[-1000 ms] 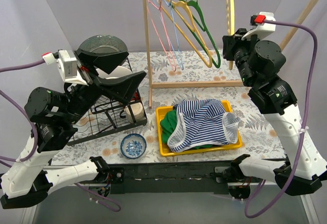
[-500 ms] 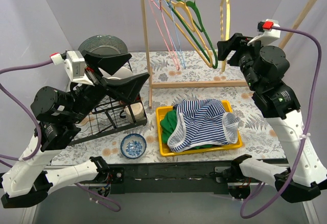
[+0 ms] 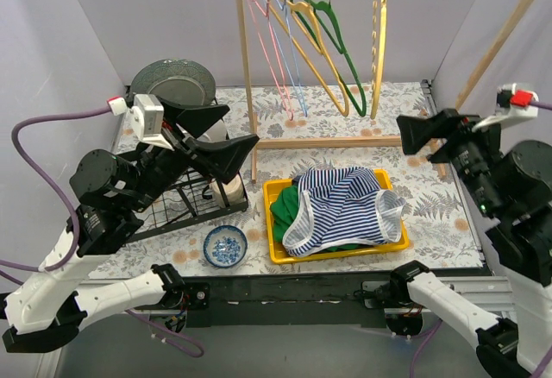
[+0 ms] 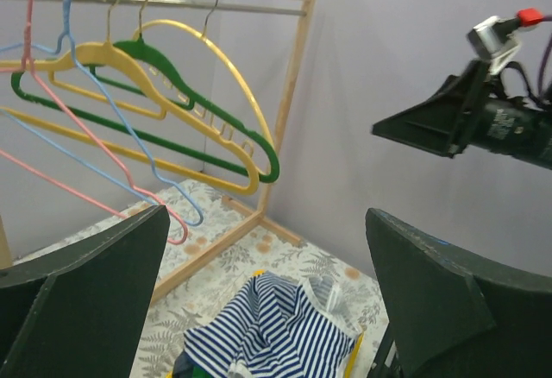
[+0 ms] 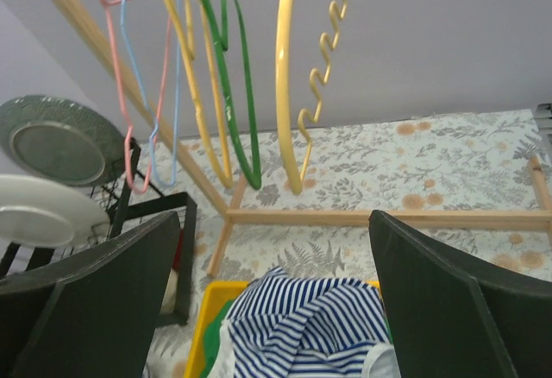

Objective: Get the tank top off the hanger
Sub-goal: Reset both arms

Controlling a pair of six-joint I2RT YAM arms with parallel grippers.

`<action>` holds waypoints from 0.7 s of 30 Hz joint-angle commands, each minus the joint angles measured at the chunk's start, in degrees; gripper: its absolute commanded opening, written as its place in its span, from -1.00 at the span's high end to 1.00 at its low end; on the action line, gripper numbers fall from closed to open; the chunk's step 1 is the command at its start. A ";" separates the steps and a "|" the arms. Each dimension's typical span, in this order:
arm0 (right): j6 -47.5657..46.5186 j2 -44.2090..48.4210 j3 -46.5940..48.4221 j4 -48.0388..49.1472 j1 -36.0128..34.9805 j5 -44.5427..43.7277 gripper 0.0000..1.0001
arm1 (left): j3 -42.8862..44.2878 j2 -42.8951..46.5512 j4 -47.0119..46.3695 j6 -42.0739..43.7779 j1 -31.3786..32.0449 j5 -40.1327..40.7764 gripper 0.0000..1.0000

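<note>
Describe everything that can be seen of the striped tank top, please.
The striped tank top is blue and white, with narrow stripes and white binding along its openings. It looks like soft knit cloth. It lies crumpled in a loose heap in the yellow tray, on top of a green garment that shows at the left side. One white-edged opening lies spread toward the near rim. Only the tray and the green garment touch it.

Robotics lab test cell dressed as a household corner, plain lilac-grey panel walls (image 3: 155, 15) boxing in a floral-print tabletop (image 3: 431, 197), black-and-white robot arms (image 3: 103, 197) bolted to a black base rail (image 3: 285, 290), small wooden clothes rail (image 3: 245, 67) with coloured hangers (image 3: 341, 59), black wire dish rack (image 3: 185, 192), yellow plastic tray (image 3: 269, 223)
</note>
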State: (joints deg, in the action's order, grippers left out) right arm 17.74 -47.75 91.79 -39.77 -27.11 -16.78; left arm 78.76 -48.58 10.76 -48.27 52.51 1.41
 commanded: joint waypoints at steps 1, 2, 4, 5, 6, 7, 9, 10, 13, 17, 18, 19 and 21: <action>2.39 6.33 -3.36 -4.79 0.22 10.06 -0.97 | -3.70 1.64 1.19 -1.12 -0.22 3.76 -0.96; 3.00 7.22 -5.20 -5.05 0.13 11.31 -0.97 | -4.83 1.90 1.45 -1.91 -0.22 4.12 -0.96; 3.62 10.20 -7.05 -5.58 0.22 14.03 -0.97 | -5.98 3.04 1.89 -2.88 -0.13 4.57 -0.96; 4.32 11.26 -9.76 -5.06 0.13 15.18 -0.97 | -7.21 3.48 1.80 -4.19 -0.13 4.57 -0.96; 4.67 12.32 -10.92 -4.01 0.22 15.89 -0.97 | -8.00 4.19 1.63 -4.90 -0.22 4.48 -0.96; 5.28 14.15 -12.23 -3.30 0.13 16.33 -0.97 | -8.71 5.32 1.37 -5.34 -0.22 3.96 -0.96; 7.39 15.92 -15.48 -1.90 0.13 18.16 -0.97 | -10.55 6.47 0.66 -6.74 -0.22 3.60 -0.96; 7.92 17.32 -16.46 -0.41 0.13 19.05 -0.97 | -11.17 6.91 0.49 -7.01 -0.13 3.34 -0.96; 8.54 18.56 -18.49 0.31 0.13 19.32 -0.97 | -13.72 8.85 -0.65 -8.24 -0.22 2.81 -0.97; 8.54 18.04 -17.96 -1.27 0.22 19.67 -0.97 | -14.25 9.73 -0.57 -8.68 -0.22 2.11 -0.96; 8.54 18.04 -17.61 -1.36 0.13 20.20 -0.97 | -14.16 9.90 -0.57 -8.60 -0.13 2.11 -0.96; 8.63 17.95 -17.70 -1.36 0.13 20.29 -0.97 | -14.07 9.99 -0.48 -8.68 -0.13 2.11 -0.97; 8.81 18.39 -17.70 -1.01 0.22 20.29 -0.97 | -13.81 9.91 -0.39 -8.68 -0.22 1.93 -0.96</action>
State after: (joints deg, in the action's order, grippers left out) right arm 25.63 -29.76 73.17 -43.51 -27.05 1.96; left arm 64.97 -38.63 10.94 -56.40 52.51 3.88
